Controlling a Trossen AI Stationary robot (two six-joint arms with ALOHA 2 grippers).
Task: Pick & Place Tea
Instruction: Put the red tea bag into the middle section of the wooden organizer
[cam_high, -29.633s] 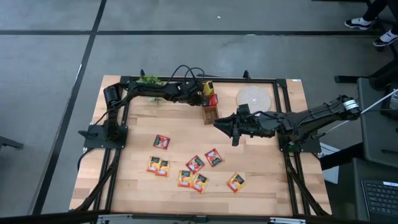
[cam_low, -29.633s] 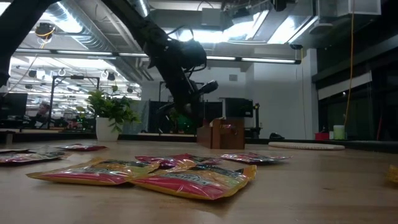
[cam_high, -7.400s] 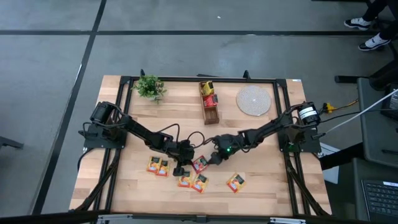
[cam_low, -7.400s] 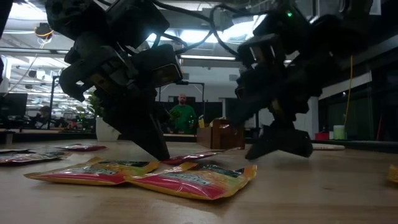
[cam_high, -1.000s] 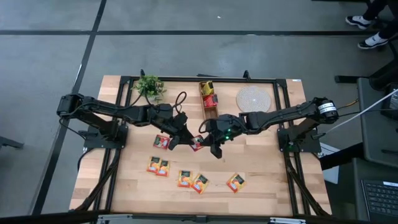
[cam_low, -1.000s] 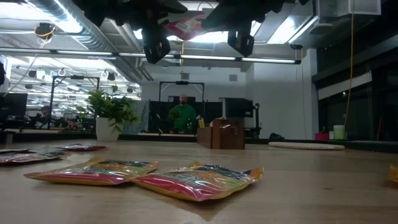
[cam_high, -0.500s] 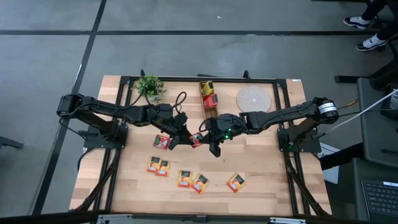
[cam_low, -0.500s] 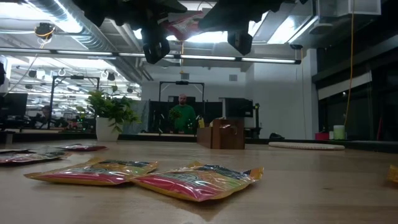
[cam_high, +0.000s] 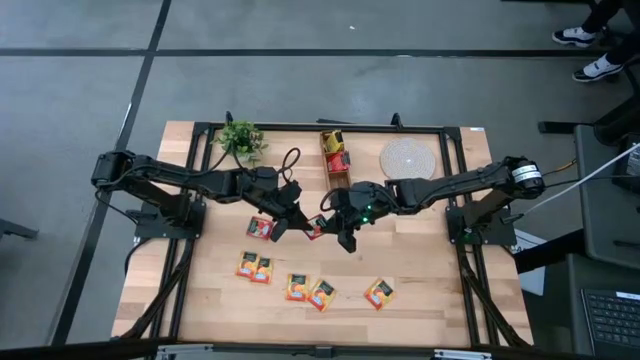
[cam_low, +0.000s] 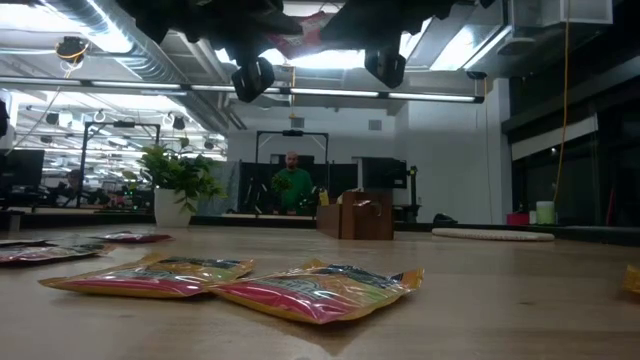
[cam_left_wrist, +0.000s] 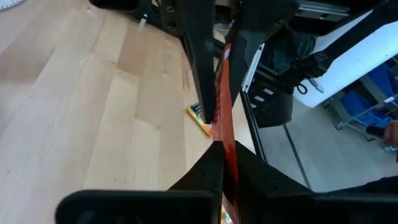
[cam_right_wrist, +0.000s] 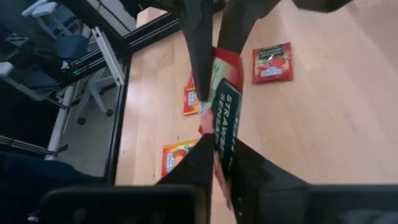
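High view showed both grippers meeting over mid-table, a red sachet held up between them. The left gripper had closed on 1 edge; the right gripper also pinched it, though whether that grip was loosening I cannot tell. A clean handover probably wanted the left clamp firm before the right let go. Spare sachets lay below.

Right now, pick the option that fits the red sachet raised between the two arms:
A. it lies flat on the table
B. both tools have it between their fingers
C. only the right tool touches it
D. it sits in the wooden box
B: the red sachet is up off the table, pinched by the left tool and also between the fingers of the right tool.
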